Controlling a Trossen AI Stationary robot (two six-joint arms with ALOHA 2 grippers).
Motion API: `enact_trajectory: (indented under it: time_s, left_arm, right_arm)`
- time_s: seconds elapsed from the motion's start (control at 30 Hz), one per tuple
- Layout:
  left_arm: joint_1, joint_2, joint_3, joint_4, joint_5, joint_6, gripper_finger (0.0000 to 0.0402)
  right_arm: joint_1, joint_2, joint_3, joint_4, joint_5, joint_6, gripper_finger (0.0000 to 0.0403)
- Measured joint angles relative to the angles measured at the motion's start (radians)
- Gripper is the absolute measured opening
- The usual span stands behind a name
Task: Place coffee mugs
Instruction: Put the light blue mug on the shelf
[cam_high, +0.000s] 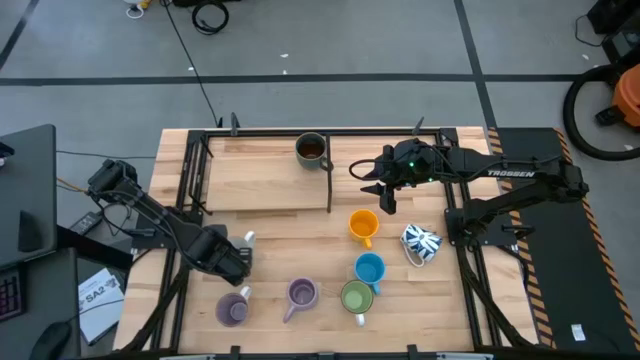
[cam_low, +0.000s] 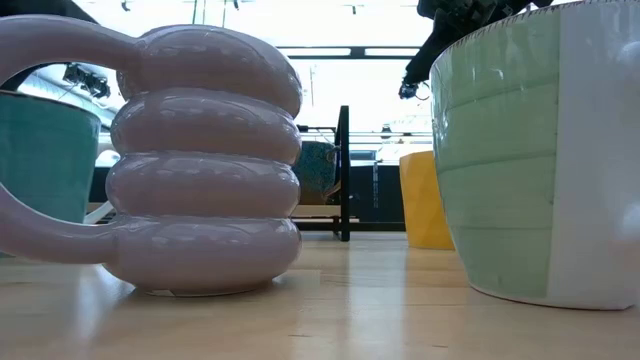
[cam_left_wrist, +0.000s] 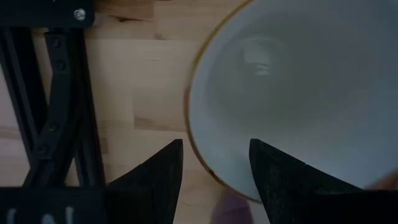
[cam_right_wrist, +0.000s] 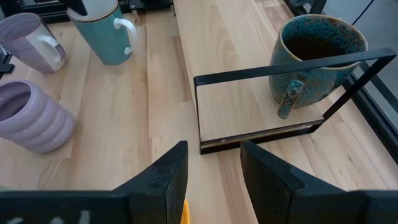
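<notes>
Ribbed purple mug (cam_low: 205, 160) sits closest, on the counter (cam_high: 270, 240). Left hand (cam_left_wrist: 211, 171), fingers spread, straddles a teal mug's (cam_left_wrist: 298, 93) rim, ready to clench and lift. Right hand (cam_high: 385, 197) hovers released above the orange mug (cam_high: 363, 226).

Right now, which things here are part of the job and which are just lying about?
Job: dark mug, orange mug, blue mug, green mug, two purple mugs, patterned mug, teal mug at left gripper.
Lying about: floor cables, papers, vacuum.

"TROSSEN" on right arm (cam_high: 520, 180)
</notes>
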Motion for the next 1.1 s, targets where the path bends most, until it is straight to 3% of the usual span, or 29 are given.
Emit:
enact_trajectory:
  time_s: [0.2,0.6,0.7,0.87,1.1]
  left_arm:
    - [0.000,0.000,-0.009,-0.003,0.002,0.020,0.0177]
    - [0.012,0.000,-0.009,-0.007,-0.083,0.093,0.0051]
    - [0.039,-0.002,-0.006,-0.008,-0.117,0.216,0.0029]
    - [0.126,-0.003,-0.006,-0.008,-0.137,0.515,0.0029]
    - [0.292,-0.007,-0.008,0.056,-0.138,1.050,0.0038]
  right_arm:
    - [0.000,0.000,0.000,0.000,0.000,0.000,0.0153]
    - [0.000,0.000,0.000,0.000,0.000,0.000,0.0154]
    - [0.000,0.000,0.000,0.000,0.000,0.000,0.0153]
    - [0.000,0.000,0.000,0.000,0.000,0.000,0.0154]
    - [0.000,0.000,0.000,0.000,0.000,0.000,0.0154]
